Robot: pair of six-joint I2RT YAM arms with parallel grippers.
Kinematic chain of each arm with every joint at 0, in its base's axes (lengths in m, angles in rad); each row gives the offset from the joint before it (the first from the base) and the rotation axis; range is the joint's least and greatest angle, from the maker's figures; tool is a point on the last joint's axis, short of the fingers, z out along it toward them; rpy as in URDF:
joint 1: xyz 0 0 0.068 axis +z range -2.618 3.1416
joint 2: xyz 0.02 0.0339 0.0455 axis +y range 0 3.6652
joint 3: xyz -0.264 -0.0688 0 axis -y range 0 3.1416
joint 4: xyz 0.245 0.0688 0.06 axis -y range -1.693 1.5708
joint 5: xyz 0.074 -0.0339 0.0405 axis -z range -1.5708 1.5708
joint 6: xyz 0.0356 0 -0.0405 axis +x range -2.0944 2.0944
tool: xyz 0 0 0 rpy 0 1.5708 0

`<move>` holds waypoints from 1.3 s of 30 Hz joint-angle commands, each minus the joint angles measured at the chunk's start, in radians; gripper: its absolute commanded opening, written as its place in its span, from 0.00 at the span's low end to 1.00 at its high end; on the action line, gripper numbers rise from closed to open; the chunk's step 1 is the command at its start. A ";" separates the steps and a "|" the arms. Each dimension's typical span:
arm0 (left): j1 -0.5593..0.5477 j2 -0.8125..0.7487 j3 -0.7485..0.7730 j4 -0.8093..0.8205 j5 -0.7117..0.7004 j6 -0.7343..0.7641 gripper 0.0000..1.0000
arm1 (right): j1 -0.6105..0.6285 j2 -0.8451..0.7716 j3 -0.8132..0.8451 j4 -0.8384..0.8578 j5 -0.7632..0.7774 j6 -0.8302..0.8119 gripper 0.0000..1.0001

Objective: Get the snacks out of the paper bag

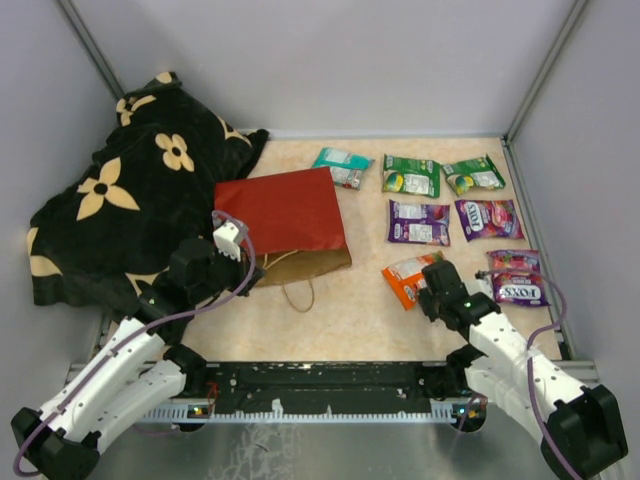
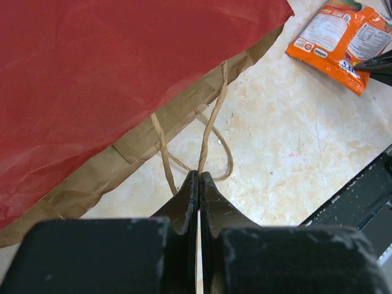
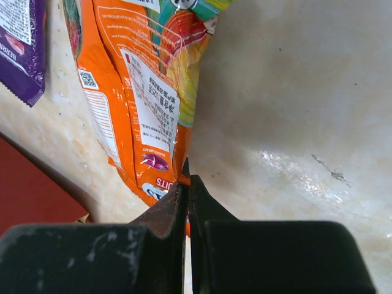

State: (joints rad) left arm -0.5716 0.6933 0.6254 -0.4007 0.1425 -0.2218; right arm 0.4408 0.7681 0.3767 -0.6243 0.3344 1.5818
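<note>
The red paper bag [image 1: 280,215] lies flat on its side, its brown kraft mouth facing the near edge. My left gripper [image 1: 258,272] is shut on the bag's thin cord handle [image 2: 211,125], the cord running into the closed jaws of the left gripper [image 2: 199,176]. Right of the bag, my right gripper [image 1: 428,283] is shut on the edge of an orange snack packet [image 1: 404,279], which lies on the table. In the right wrist view the right gripper [image 3: 186,177] pinches the orange packet [image 3: 144,92] at its lower corner. Whatever is inside the bag is hidden.
Several snack packets lie in rows on the right: teal [image 1: 342,165], two green [image 1: 411,176] [image 1: 473,176], two purple [image 1: 418,222] [image 1: 488,218] and a pink-purple one [image 1: 517,278]. A black flower-patterned blanket [image 1: 130,200] is heaped at the left. Grey walls enclose the table.
</note>
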 commanded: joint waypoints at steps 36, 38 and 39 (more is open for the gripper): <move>-0.002 0.048 0.120 -0.018 -0.010 -0.018 0.00 | 0.399 0.071 0.234 0.109 0.309 -0.185 0.99; -0.003 0.051 0.143 -0.018 -0.008 -0.022 0.00 | 0.505 0.126 0.267 0.130 0.391 -0.159 0.99; -0.002 0.054 0.156 -0.017 -0.007 -0.023 0.00 | 0.558 0.150 0.274 0.159 0.428 -0.151 0.99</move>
State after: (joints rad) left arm -0.5716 0.7444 0.7120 -0.4221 0.1249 -0.2363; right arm 0.8429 0.8429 0.5762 -0.5339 0.5297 1.3994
